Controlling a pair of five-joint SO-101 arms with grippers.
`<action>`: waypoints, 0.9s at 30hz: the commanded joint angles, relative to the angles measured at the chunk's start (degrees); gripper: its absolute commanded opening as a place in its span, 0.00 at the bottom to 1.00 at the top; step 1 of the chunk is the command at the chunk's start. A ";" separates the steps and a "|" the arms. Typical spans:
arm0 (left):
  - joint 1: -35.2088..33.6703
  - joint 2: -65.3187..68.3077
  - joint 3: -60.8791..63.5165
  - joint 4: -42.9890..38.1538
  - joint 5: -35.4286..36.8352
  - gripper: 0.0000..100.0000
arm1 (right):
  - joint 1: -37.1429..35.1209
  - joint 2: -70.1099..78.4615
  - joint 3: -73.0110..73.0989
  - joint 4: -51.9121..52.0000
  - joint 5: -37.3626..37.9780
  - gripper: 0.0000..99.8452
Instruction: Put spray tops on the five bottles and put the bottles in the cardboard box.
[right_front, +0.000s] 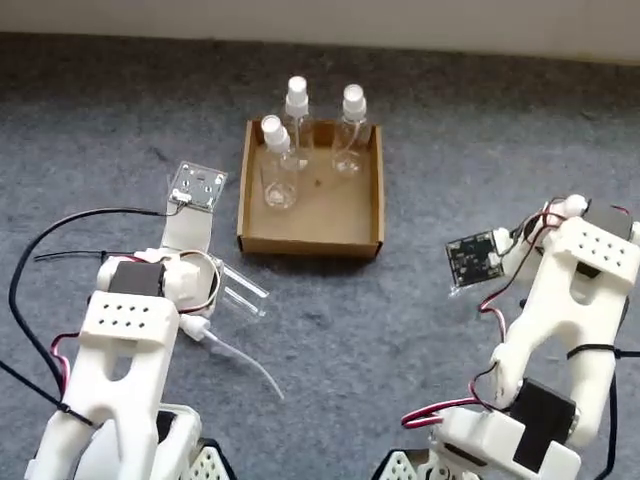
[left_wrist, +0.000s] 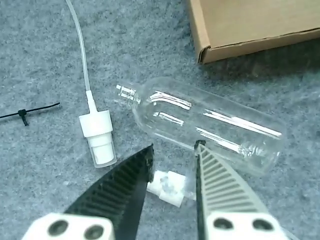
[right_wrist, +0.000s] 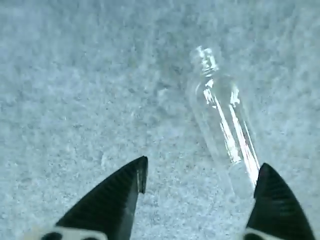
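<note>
We are holding the left tool (left_wrist: 174, 146) low over the grey carpeted counter (left_wrist: 40, 175), its fingers apart and clamped on nothing. A small white plastic piece (left_wrist: 167, 186) is lying between them. Just beyond, a clear plastic bottle (left_wrist: 210, 125) is lying on its side, uncapped. A white plastic spray top (left_wrist: 99, 135), long dip tube attached, is lying near its neck. The right tool (right_wrist: 202, 164) is spread wide as well, with a second clear uncapped bottle (right_wrist: 225, 120) lying beyond its right fingertip.

We are judging the step in hand as fitting the fourth top. The next move calls for gripping one part and threading the tube into the neck.

Farther off, the shallow brown cardboard box (right_front: 310, 243) is holding three capped bottles (right_front: 282, 170) upright. Behind it, a pale wall strip (right_front: 400, 20) is bordering the counter.
</note>
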 joint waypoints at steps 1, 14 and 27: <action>-0.75 -1.98 -0.31 -0.79 0.26 0.13 | -3.82 -0.48 1.01 -1.36 -3.25 0.30; -0.75 -1.98 -0.31 -0.53 0.26 0.13 | -7.25 -0.40 18.51 -21.41 -6.07 0.30; -0.84 -1.98 -0.31 -0.44 0.26 0.13 | -7.08 -0.48 27.30 -28.09 -24.53 0.12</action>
